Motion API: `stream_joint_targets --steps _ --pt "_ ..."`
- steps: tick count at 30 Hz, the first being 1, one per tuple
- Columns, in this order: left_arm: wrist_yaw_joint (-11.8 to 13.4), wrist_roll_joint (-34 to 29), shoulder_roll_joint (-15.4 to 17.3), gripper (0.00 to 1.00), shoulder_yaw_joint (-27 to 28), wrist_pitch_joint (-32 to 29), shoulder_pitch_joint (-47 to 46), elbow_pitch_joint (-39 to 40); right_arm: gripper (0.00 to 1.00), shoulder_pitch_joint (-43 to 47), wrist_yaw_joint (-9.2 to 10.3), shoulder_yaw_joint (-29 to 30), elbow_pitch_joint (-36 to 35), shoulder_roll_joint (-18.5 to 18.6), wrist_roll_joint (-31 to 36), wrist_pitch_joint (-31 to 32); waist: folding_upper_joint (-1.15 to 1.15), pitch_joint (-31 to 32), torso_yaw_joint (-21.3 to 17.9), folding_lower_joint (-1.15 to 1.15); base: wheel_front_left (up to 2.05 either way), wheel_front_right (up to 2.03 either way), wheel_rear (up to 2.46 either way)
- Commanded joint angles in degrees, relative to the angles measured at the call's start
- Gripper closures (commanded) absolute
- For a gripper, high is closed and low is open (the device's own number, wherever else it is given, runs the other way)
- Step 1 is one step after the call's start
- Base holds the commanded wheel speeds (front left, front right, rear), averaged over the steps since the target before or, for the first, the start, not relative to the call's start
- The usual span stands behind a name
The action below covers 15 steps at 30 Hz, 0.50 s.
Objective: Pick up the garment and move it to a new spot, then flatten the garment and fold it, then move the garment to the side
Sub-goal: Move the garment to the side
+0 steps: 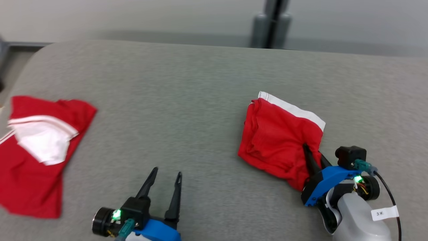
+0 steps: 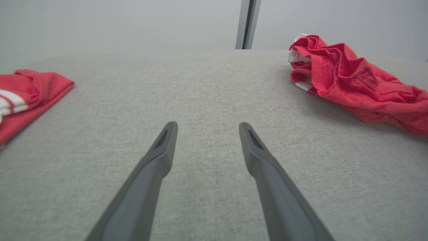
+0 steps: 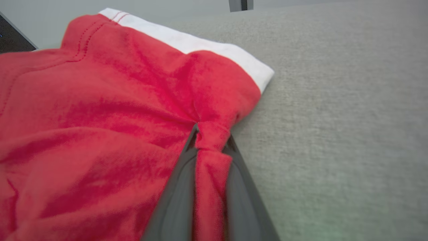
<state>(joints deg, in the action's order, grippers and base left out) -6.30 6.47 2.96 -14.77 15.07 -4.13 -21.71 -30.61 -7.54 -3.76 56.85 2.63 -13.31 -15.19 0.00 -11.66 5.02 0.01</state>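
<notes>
While our left gripper (image 1: 167, 171) hangs above the grey table (image 1: 200, 100) with fingers apart and empty, our right gripper (image 1: 311, 150) is clamped on a fold at the near edge of the red garment (image 1: 274, 134) lying on the table's right side.
</notes>
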Motion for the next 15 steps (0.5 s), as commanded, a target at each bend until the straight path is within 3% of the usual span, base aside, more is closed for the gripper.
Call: stream_joint_targets --steps 1,7,15 --pt "-0.27 0.04 -0.09 0.0 -0.85 0.15 -1.28 0.69 1.0 1.92 0.1 -0.4 -0.32 0.53 -0.08 0.13 0.0 2.72 -4.72 -0.01 0.0 0.0 0.0" --pt "-0.86 0.81 -0.06 0.0 -7.02 0.15 -4.91 1.96 1.0 4.22 0.1 -3.87 -3.82 0.5 -0.14 0.12 0.0 2.58 -17.1 -0.01 0.0 0.0 0.0" --pt "-1.28 0.76 0.01 0.0 -12.97 0.14 -7.55 1.77 1.0 5.8 0.06 -3.87 -7.02 0.38 0.38 0.06 0.0 0.89 -24.22 -0.01 0.0 0.0 0.0"
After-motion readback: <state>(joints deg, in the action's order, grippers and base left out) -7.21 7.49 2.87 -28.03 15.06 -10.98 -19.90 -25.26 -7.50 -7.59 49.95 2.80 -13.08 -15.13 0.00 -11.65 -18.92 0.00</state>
